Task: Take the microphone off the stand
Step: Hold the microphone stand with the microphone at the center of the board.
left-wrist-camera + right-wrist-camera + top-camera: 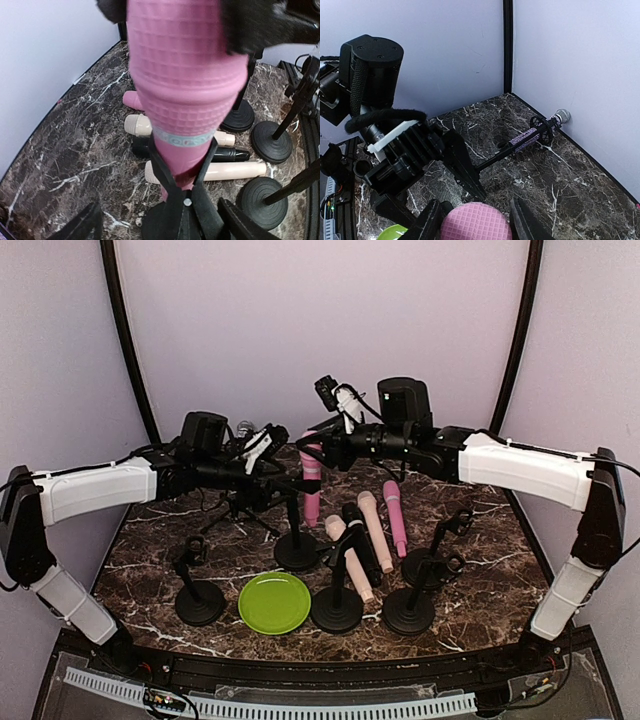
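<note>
The pink microphone (180, 85) looks matt, its head waffle-textured; the table (75, 150) is polished dark marble; the stand (182, 220) matt black.

LOWER CENTRE: a lime-green plate (274, 602) sits on the dark marble tabletop (150, 540), among empty black round-base stands (199, 595) — one at its left, three at its right. Right of centre, four loose microphones (373, 528) lie side by side: pink, cream, black, cream. At the back left, a glittery purple microphone (535, 131) rests level on a tripod (240, 515).
</note>
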Motion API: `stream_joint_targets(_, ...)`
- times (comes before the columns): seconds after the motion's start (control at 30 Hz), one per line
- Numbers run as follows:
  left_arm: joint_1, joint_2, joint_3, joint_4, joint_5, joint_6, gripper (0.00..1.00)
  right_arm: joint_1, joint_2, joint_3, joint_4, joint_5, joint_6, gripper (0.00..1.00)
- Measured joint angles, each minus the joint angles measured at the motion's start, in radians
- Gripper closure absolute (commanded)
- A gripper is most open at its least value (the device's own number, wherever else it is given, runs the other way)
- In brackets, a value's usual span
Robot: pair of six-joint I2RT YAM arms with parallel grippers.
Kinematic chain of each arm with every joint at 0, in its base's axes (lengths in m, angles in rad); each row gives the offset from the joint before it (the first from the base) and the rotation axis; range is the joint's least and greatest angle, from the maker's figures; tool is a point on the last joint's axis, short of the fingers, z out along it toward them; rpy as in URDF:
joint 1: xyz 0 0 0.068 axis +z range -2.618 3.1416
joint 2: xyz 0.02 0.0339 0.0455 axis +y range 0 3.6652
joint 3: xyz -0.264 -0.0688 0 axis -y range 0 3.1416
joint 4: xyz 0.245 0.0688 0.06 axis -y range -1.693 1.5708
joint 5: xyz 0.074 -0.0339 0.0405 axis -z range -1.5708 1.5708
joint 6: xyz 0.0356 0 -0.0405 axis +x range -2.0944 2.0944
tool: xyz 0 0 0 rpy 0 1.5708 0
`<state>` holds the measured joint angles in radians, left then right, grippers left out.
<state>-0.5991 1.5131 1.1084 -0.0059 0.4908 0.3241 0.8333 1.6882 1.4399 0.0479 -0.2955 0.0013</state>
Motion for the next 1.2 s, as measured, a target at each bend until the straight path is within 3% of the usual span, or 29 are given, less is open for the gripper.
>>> stream_joint_targets(0.1,0.000,0.005,0.005,-0.006,0.014,0.008,0.42,0.000,0.000,-0.002,0.005,0.000,0.000,0.67)
stream_joint_targets(0.23,-0.001,0.005,0.005,-0.009,0.026,0.013,0.41,0.000,0.000,-0.005,0.012,0.001,0.002,0.65)
stream_joint_targets(0.4,-0.001,-0.001,-0.003,-0.008,0.026,0.013,0.44,0.000,0.000,-0.005,0.011,0.006,-0.001,0.40)
stream_joint_targets(0.6,0.000,-0.008,-0.012,-0.009,0.026,0.012,0.46,0.001,0.000,-0.008,0.012,0.031,-0.008,0.31)
stream_joint_targets(1.03,0.000,-0.008,-0.018,-0.008,0.033,0.005,0.50,0.029,0.029,-0.008,0.006,0.087,-0.011,0.27)
stream_joint_targets(1.2,0.000,-0.008,-0.018,-0.008,0.035,0.005,0.49,0.033,0.031,-0.008,0.005,0.091,-0.007,0.38)
